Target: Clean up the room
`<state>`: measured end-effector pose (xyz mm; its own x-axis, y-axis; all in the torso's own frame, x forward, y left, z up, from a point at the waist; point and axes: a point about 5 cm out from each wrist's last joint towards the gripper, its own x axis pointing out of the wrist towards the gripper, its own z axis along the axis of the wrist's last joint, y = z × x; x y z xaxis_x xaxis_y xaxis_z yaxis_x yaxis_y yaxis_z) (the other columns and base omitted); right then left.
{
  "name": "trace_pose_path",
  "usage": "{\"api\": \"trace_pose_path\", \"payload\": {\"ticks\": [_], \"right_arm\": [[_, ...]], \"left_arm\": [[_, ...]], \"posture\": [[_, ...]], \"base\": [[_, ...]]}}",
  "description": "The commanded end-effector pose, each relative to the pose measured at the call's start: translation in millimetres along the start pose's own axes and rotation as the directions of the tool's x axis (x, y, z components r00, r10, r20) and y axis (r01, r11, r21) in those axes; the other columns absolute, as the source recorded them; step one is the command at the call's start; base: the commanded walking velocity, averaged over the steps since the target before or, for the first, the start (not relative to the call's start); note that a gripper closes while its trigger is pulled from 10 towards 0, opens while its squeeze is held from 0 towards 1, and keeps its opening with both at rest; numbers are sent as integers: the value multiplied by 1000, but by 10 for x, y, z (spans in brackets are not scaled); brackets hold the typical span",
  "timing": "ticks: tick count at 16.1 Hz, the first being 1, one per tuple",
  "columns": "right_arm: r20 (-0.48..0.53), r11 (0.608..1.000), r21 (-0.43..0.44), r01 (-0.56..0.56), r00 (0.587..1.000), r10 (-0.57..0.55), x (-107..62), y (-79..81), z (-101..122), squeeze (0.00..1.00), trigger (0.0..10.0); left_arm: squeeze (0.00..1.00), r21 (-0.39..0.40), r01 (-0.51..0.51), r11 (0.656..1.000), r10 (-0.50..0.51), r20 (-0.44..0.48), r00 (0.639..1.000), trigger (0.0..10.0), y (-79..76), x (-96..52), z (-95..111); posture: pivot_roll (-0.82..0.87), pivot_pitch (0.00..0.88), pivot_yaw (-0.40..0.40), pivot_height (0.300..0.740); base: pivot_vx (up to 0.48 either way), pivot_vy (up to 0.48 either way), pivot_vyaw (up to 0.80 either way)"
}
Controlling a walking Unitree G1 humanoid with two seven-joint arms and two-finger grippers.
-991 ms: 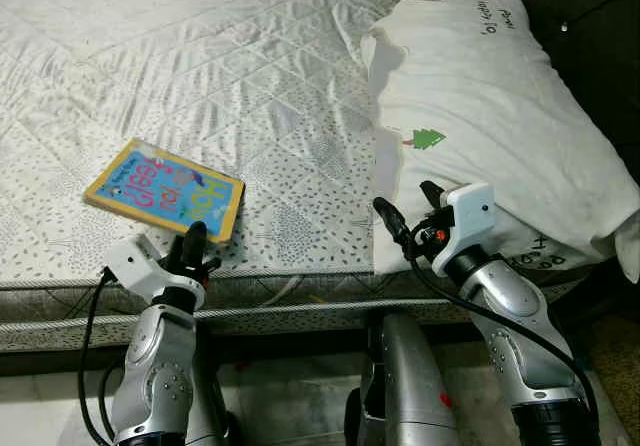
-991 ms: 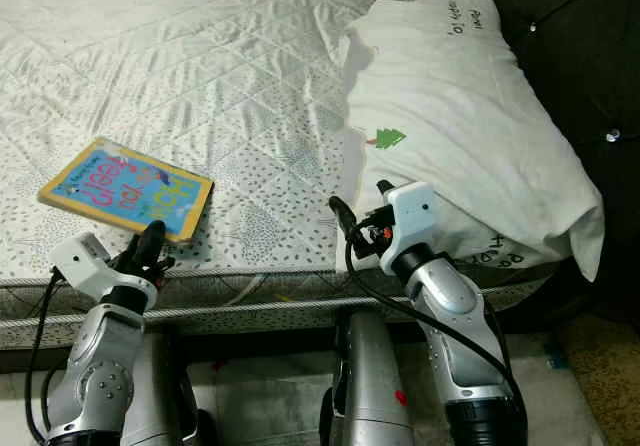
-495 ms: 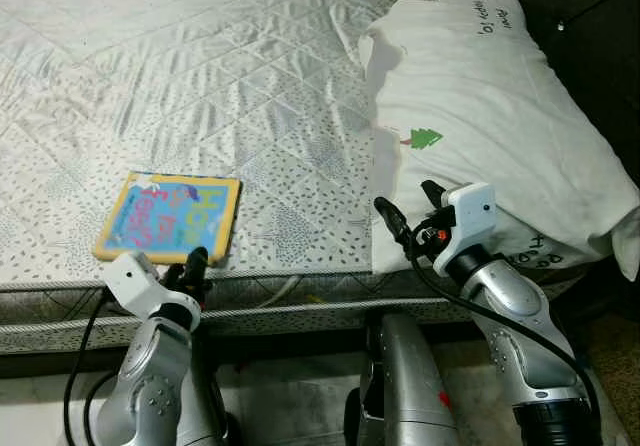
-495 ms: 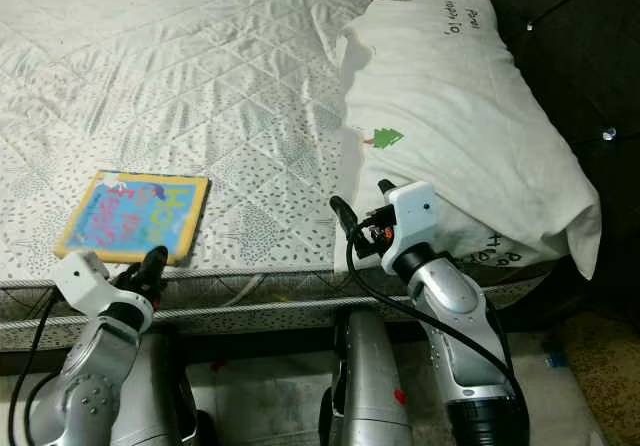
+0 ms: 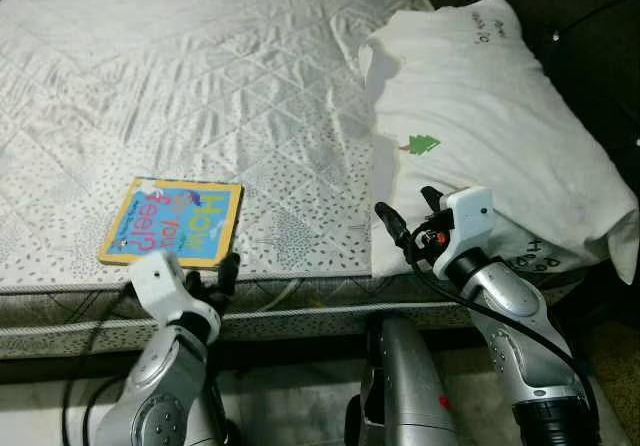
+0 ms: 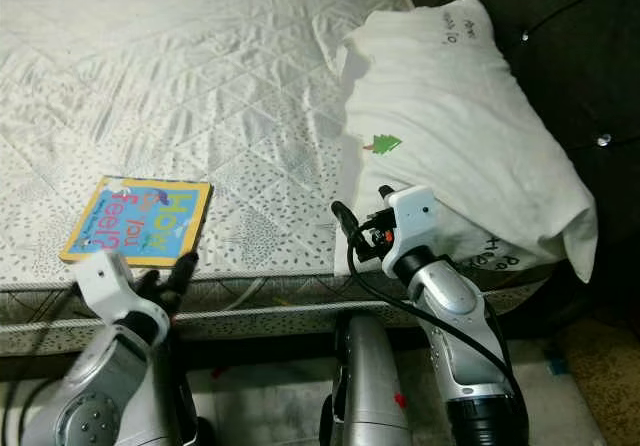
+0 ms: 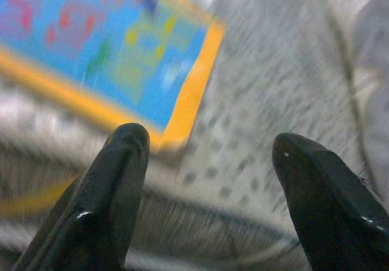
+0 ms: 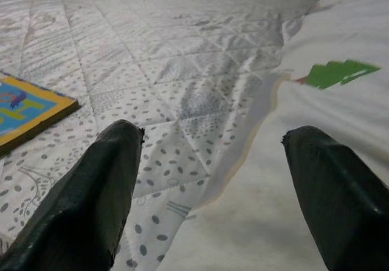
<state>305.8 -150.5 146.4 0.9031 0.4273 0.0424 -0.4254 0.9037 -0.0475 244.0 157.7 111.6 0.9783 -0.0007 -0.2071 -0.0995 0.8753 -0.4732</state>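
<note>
Across the upper two thirds of the head views stretched a mattress [image 5: 230, 96] in white quilted fabric dotted with grey, its piped front edge crossing the lower part of the frame. At the upper right, a large white pillow [image 5: 490, 116] with a small green tree print lay on the mattress, its lower end hanging past the front edge beside a dark headboard [image 6: 580, 56]. Toward the lower left of the frame, a children's picture book [image 5: 172, 222] with a blue cover and orange-yellow border lay flat on the mattress, close to the front edge and well apart from the pillow. Just below it, the left gripper [image 7: 206, 192] was raised at the mattress edge, its two black fingers spread apart and empty, the near corner of the book showing between them in the blurred wrist view. Right of centre, the right gripper [image 8: 213, 186] hovered at the pillow's lower edge, fingers likewise apart and holding nothing.
</note>
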Motion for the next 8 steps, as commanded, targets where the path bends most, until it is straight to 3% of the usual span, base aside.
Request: {"api": "trace_pose_path", "payload": {"ticks": [1,4,8], "right_arm": [[6,1000,7,12,1000,-12,8,-44,0,0,10000],[-7,998,50,35,999,-34,15,-54,-39,0,10000],[-7,998,50,35,999,-34,15,-54,-39,0,10000]], "left_arm": [[1000,28,8,1000,-11,82,997,10000,-8,-60,128],[1000,52,-89,995,77,190,979,10000,152,-119,264],[1000,52,-89,995,77,190,979,10000,152,-119,264]], "posture": [[-52,74,-45,498],[-49,67,-45,498],[-49,67,-45,498]], "base": [[0,0,0],[0,0,0],[0,0,0]]}}
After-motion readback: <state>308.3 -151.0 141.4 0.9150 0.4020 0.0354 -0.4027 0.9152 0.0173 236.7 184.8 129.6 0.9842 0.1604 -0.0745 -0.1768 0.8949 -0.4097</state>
